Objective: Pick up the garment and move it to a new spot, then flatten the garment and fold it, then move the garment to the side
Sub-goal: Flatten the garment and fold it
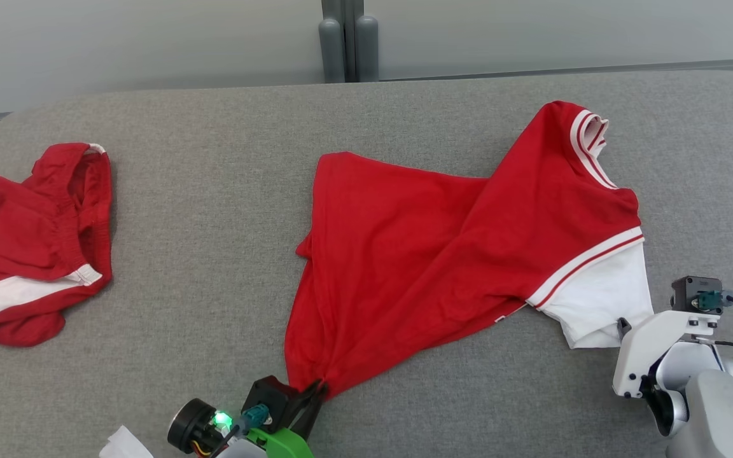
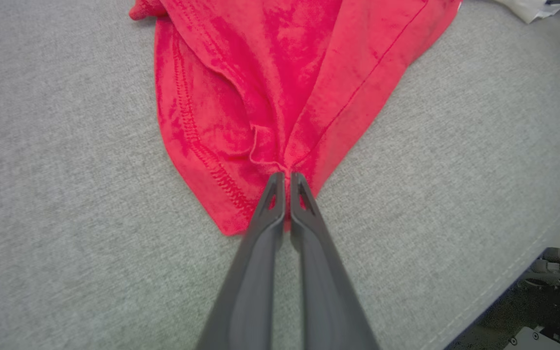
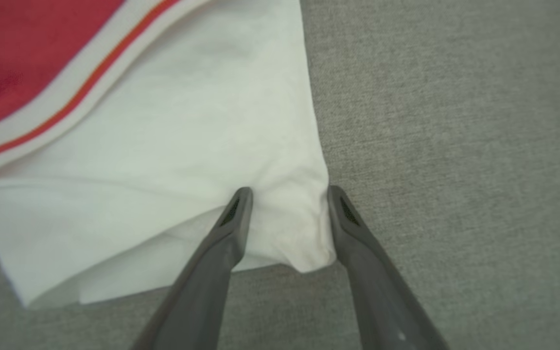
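Observation:
The garment is a red shirt with white striped trim, spread loosely over the middle of the grey padded table. Its white sleeve lies at the near right. My left gripper is shut on the shirt's near hem corner, which bunches into a point at the fingertips; in the left wrist view the left gripper pinches the red cloth. My right gripper is at the sleeve's near edge. In the right wrist view the right gripper stands open, its fingers astride the white sleeve's corner.
Crumpled red shorts with a white band lie at the table's left end. The table's near edge runs close behind the left gripper. A grey post stands beyond the far edge. A white scrap sits at the bottom left.

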Robot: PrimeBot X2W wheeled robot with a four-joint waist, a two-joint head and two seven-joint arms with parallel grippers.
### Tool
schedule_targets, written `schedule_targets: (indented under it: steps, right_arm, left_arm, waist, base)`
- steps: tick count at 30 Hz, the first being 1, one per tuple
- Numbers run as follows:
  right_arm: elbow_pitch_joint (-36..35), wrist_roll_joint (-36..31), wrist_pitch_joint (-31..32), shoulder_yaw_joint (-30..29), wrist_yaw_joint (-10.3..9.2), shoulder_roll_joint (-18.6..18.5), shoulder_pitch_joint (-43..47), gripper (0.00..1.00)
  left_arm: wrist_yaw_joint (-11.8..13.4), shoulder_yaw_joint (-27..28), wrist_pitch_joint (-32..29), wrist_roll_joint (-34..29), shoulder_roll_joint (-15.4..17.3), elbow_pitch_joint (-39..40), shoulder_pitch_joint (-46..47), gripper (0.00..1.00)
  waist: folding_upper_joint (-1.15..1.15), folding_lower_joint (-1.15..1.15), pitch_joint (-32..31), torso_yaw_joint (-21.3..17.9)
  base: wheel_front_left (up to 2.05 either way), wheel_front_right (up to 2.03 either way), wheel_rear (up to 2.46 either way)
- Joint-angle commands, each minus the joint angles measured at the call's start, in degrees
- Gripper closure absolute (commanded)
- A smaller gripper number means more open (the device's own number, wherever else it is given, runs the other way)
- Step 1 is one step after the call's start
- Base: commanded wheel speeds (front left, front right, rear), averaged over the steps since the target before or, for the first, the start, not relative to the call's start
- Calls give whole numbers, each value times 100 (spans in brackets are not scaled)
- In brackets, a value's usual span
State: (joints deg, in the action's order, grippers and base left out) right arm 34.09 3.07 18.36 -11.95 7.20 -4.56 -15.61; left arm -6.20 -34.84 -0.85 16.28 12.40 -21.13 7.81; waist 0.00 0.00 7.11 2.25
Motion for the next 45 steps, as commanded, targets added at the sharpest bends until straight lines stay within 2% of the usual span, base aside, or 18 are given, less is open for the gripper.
schedule_targets:
  steps: [1,6,10,17,23,27,32,37,41,45]
  right_arm:
    - [185,81,177,121,49,110,255,100]
    - [-22,393,-56,194,29,26,218,100]
    - [-443,834,-371,212,29,-35,102,100]
    - [-1814,2004,-924,603,28,-305,-184,100]
    - [-2984,2709,-1021,752,29,-550,-808,100]
    - [-3395,2988,-835,899,29,-666,-1577,100]
    - [-3467,3316,-583,983,29,-583,-2648,100]
    - [-3487,3280,-445,1211,29,-659,-3609,100]
    - [-3470,3490,-699,1214,28,-665,-4338,100]
    - [-3033,3601,-889,1111,28,-544,-4821,100]
  left_arm:
    - [3,16,38,32,7,-48,71,100]
    - [27,120,238,216,-69,-95,56,100]
    - [9,378,625,554,-206,33,84,100]
    - [-86,953,1325,1457,-407,628,427,100]
    - [-126,1391,1448,2133,-400,990,1104,100]
    - [-131,1710,1345,2525,-256,1062,1875,100]
    - [-132,1892,942,2945,-65,1008,2918,100]
    - [-133,2083,649,3275,19,937,3883,100]
    - [-108,2266,679,3497,-100,857,4593,100]
    - [-35,2401,643,3649,-205,633,5101,100]
  waist:
    - [0,0,0,-5]
    - [0,0,-11,1]
    - [0,0,-31,13]
    - [0,0,-37,-63]
    - [0,0,-7,-224]
    - [0,0,72,-382]
    - [0,0,196,-558]
    - [0,0,450,-684]
    - [0,0,730,-759]
    - [0,0,1063,-864]
  base:
    - [0,0,0]
    - [0,0,0]
    - [0,0,0]
    - [0,0,0]
    - [0,0,0]
    - [0,0,0]
    - [0,0,0]
    - [0,0,0]
    - [0,0,0]
    - [0,0,0]
